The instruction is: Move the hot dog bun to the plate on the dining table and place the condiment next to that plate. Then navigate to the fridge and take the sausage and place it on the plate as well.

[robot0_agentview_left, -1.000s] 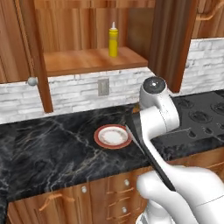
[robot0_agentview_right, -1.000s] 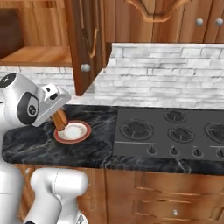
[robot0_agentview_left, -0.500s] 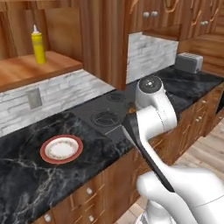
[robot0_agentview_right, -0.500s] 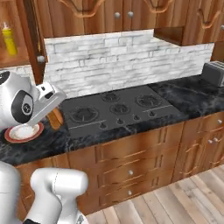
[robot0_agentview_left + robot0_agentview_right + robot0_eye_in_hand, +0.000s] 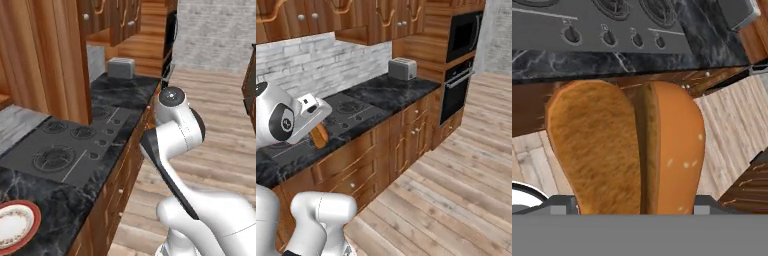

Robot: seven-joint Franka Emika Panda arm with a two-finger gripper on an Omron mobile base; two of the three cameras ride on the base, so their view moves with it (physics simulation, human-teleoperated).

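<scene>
Hand view, nearest the camera: the hot dog bun stands end-on between the gripper jaws, which are spread wide and closed on its two flanks, the finger tips just showing at either side of its base. The cut seam runs lengthwise down the middle, with a matte, fibrous crumb face to one side and a smoother orange crust with pale specks to the other. As bread, it is judged light, soft and compressible, and not slippery, so a modest squeeze across the broad sides should hold it, whereas a hard pinch would likely crush it or splay the seam; the present hold near one end leaves most of its length unsupported, which may let it tilt during travel. In the right base view the bun hangs below the hand at the front edge of the black marble counter, carried clear of the surface. Behind it lies the gas cooktop with its row of knobs, and a white plate with a red-orange rim rests on the counter beside it; this is not the target plate. Farther along stands a toaster, then a built-in oven, with plank flooring beyond. The dining table is judged to lie elsewhere, so delivery remains to be done.
</scene>
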